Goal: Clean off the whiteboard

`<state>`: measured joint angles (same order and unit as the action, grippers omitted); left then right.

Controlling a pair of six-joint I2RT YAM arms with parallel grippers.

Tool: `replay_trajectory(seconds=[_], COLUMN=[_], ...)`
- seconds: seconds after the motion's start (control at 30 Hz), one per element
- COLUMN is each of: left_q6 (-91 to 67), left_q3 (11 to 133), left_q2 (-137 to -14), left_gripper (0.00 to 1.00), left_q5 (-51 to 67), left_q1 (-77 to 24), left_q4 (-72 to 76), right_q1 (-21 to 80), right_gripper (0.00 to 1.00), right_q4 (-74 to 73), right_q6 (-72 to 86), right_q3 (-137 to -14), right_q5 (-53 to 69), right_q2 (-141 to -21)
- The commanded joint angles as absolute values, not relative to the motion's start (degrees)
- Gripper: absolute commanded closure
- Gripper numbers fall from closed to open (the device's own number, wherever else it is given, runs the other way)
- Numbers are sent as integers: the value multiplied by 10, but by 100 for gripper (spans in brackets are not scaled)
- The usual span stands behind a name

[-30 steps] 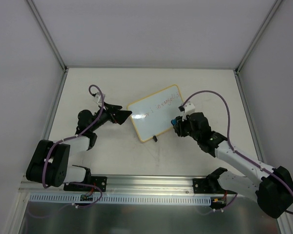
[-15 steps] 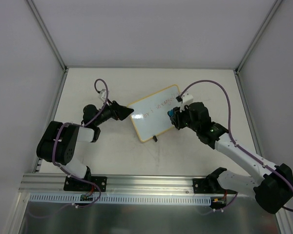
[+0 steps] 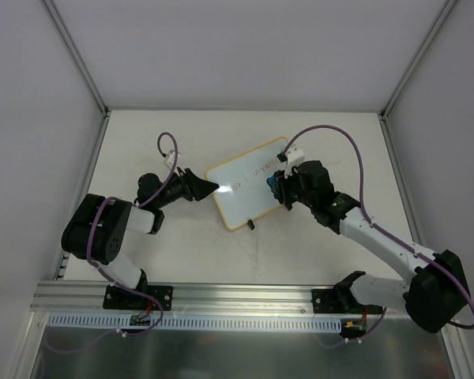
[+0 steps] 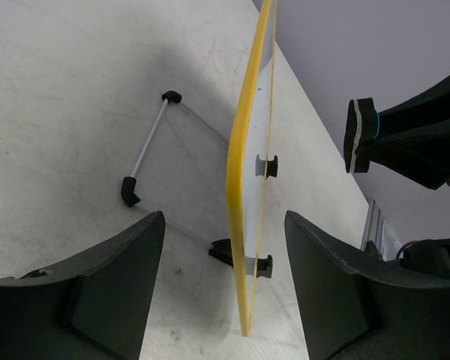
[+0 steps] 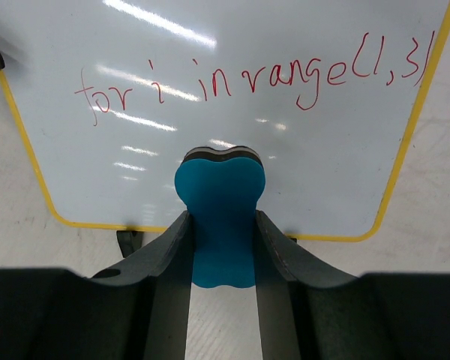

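Note:
The whiteboard [image 3: 251, 186] has a pale-yellow frame and red writing "for i in range(1,3)" [image 5: 247, 79]. It stands propped on a thin wire stand [image 4: 145, 150]. In the left wrist view I see it edge-on [image 4: 238, 195], with black clips [image 4: 266, 166]. My left gripper [image 3: 214, 188] is open, its jaws on either side of the board's left edge [image 4: 225, 300], apart from it. My right gripper [image 3: 277, 188] is shut on a blue eraser [image 5: 219, 214], which is held over the board's lower right part, below the writing. The eraser also shows in the left wrist view [image 4: 358, 135].
The board sits mid-table on a white surface [image 3: 182, 253]. Metal rails [image 3: 87, 87] run along the table's sides, with grey walls behind them. A rail with cable ducts [image 3: 245, 304] lies at the near edge by the arm bases.
My left gripper has moved down until its open jaws straddle the board's left edge. My right gripper has moved up and left with the eraser, toward the board's face.

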<state>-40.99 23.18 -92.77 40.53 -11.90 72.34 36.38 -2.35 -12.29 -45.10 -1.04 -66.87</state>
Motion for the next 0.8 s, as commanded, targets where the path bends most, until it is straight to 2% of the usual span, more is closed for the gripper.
replay_trajectory(seconds=[0.0,0.07,0.23,0.43,0.53,0.6,0.77], left_q6=[-408,-409,-411,-413,-409,-407,-406], left_q3=[229,226,223,221,221,222,227], left_q2=[-932,-937,-940,-949,-951,-951,-954], left_gripper=[35,34,40,42,49,59,60], left_q5=[420,419,417,407,411,415,417], left_q1=[-127,-132,-138,-153,-153,-153,-154], left_q4=[891,898,903,913,915,915,916], right_q1=[367,367,367,367,367,367,367], right_gripper=[100,100,99,100,100,100,100], right_q4=[25,25,25,48,62,76,99], right_q6=[-142,-145,-146,-151,-162,-163,-158], right_q3=[-488,-498,-511,-514,-512,-508,-495], right_q5=[-7,-6,-6,21,32,32,39], right_q2=[-680,-686,-702,-723,-730,-736,-748])
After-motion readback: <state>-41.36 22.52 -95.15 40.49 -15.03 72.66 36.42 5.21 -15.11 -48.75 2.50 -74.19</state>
